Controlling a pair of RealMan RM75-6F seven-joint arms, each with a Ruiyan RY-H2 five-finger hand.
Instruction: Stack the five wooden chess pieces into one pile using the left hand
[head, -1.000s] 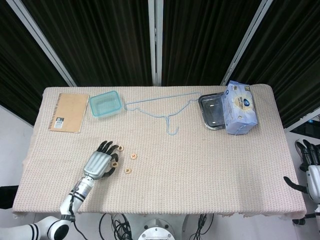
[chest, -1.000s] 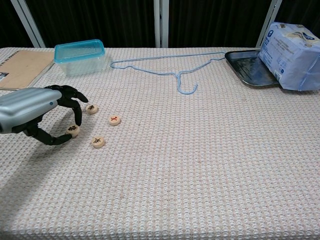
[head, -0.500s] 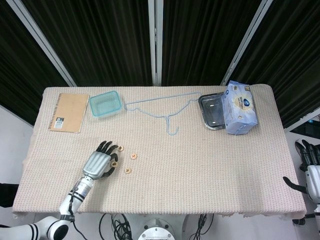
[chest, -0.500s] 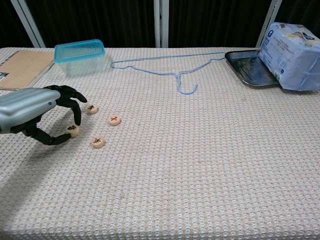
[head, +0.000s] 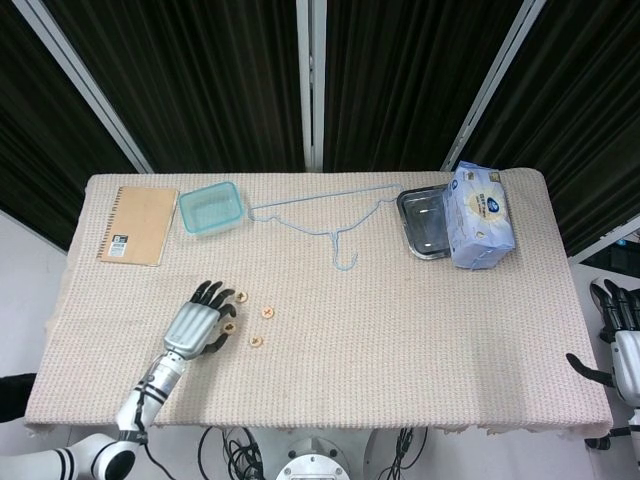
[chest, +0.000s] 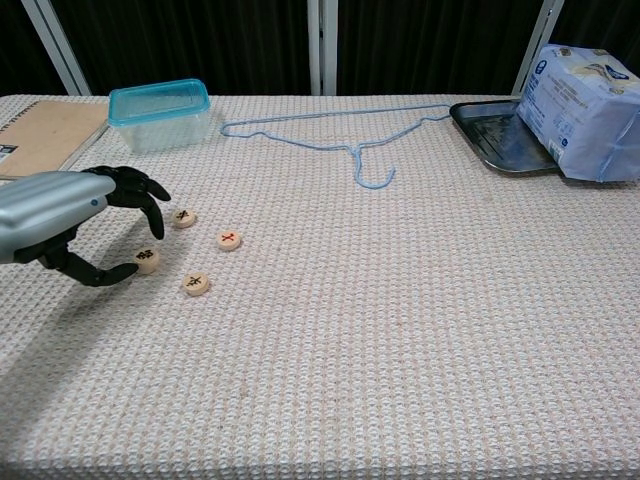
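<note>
The silver-and-black left hand (chest: 70, 215) hovers with fingers spread, gripping nothing. Three single small round wooden chess pieces (chest: 196, 284) and a stack of two lie flat just at its 3 o'clock, close enough to grab for stacking.

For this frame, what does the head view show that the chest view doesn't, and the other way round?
Only the head view shows the right hand, hanging off the table's right edge, and the whole notebook, which the chest view crops to a corner. Only the chest view makes the marks on the chess pieces clear and shows the left hand arched over a stack of two, whether touching it I cannot tell. Both share the left hand, three single pieces and the stack, the blue container, hanger, tray and tissue pack.
</note>
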